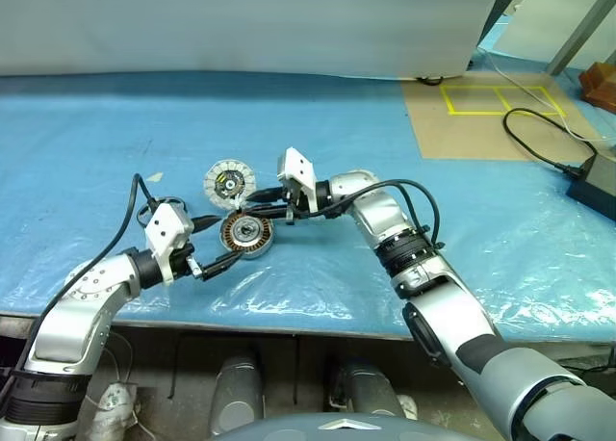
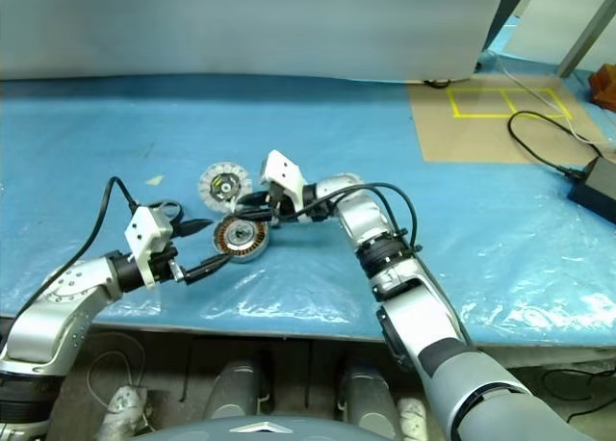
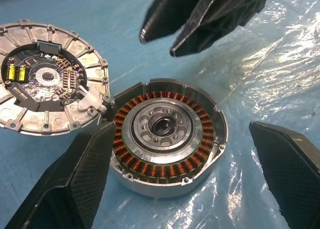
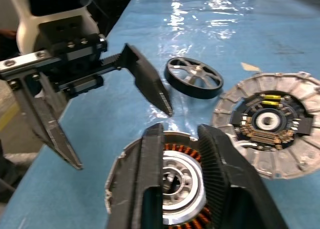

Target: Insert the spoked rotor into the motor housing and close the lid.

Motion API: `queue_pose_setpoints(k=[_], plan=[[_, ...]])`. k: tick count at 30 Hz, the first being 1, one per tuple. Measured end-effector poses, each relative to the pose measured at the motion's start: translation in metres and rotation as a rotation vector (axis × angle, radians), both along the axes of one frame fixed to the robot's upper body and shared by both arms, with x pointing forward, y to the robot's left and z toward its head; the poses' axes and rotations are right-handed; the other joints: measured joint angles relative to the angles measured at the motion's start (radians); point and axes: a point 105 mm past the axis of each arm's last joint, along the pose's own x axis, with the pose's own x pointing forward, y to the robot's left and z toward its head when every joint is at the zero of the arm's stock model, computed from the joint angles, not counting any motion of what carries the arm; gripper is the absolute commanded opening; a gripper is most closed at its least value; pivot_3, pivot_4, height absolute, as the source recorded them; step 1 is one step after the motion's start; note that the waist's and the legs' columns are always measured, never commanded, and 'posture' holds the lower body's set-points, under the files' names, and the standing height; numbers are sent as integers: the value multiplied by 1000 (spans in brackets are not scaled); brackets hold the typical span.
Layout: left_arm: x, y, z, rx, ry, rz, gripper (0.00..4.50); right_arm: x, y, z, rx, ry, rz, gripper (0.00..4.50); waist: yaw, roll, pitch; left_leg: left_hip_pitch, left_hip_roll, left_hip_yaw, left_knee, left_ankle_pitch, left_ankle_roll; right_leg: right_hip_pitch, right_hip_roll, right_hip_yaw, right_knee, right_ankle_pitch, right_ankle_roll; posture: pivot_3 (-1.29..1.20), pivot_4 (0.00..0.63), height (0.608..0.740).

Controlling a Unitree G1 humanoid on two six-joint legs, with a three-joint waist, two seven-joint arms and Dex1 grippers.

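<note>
I see the housing (image 3: 167, 139) on crinkled blue plastic sheeting (image 1: 500, 229): a round silver shell, a ribbed ring of copper windings, a smooth pale hub. It sits between my wide-spread left gripper (image 3: 180, 184) fingers, ungripped. My right gripper (image 4: 187, 159) hangs just above it, nearly closed, holding nothing. The lid (image 3: 47, 79) (finned, circuit board inside) touches its rim. The black spoked rotor (image 4: 194, 77) lies apart.

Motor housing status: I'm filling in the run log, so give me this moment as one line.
motor housing: on table, rotor not in | spoked rotor: lying apart | lid: open beside housing | left gripper: open, straddling housing | right gripper: nearly closed, above housing
</note>
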Motion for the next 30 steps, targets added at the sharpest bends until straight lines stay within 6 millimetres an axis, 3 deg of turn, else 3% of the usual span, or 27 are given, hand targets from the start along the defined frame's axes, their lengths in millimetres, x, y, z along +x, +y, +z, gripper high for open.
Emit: queue_pose_setpoints(k=[11,22,30], plan=[[-2,2,-1,10,8,-12,4500,-10,13,-20,-67,15,39,15,0,0,0,0,0,0,0,0,-1,0,0,0,0,0,0,0,150,740],[-2,6,0,20,9,-1,4500,-2,14,-44,-107,18,-32,15,0,0,0,0,0,0,0,-1,-4,0,0,0,0,0,0,0,150,740],[-1,3,0,10,4,-7,4500,7,12,-44,-106,-30,-69,15,0,0,0,0,0,0,0,-1,-4,0,0,0,1,0,0,0,150,740]])
